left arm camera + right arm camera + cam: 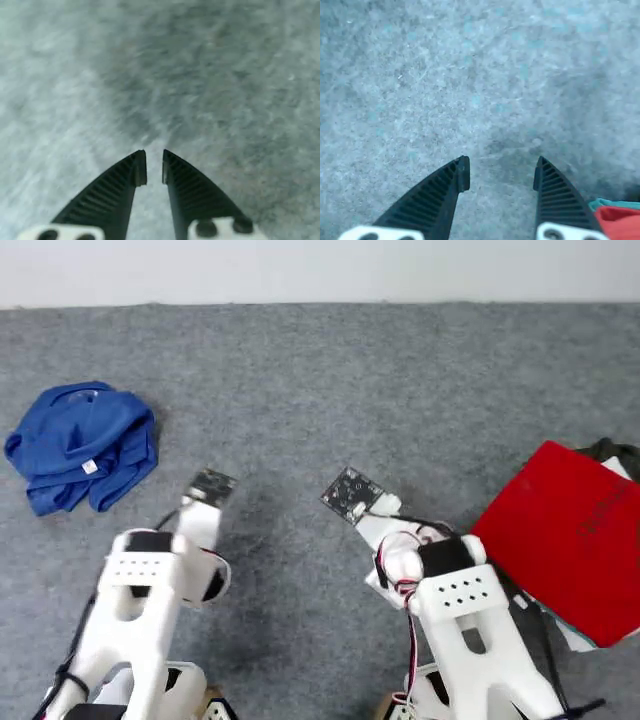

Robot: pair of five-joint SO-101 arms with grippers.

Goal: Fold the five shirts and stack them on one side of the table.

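Noting grey table (400, 370) spreading wide under both grippers. Finding folded stack (572, 633) sitting at the right edge, with red shirt (565, 540) lying on top, flat and square-edged. Seeing dark and pale layers peeking out beneath, but not managing an exact count. Finding blue shirt (80, 445) lying at the far left, well apart from the stack, bunched and crumpled, label showing, not yet folded. Judging the task as nearing its end, with only the blue one awaiting folding and stacking. Recording right gripper (500, 175) standing partly open over bare felt, clamping nothing. Recording left gripper (154, 167) showing only a narrow slit between its tips, likewise holding nothing.
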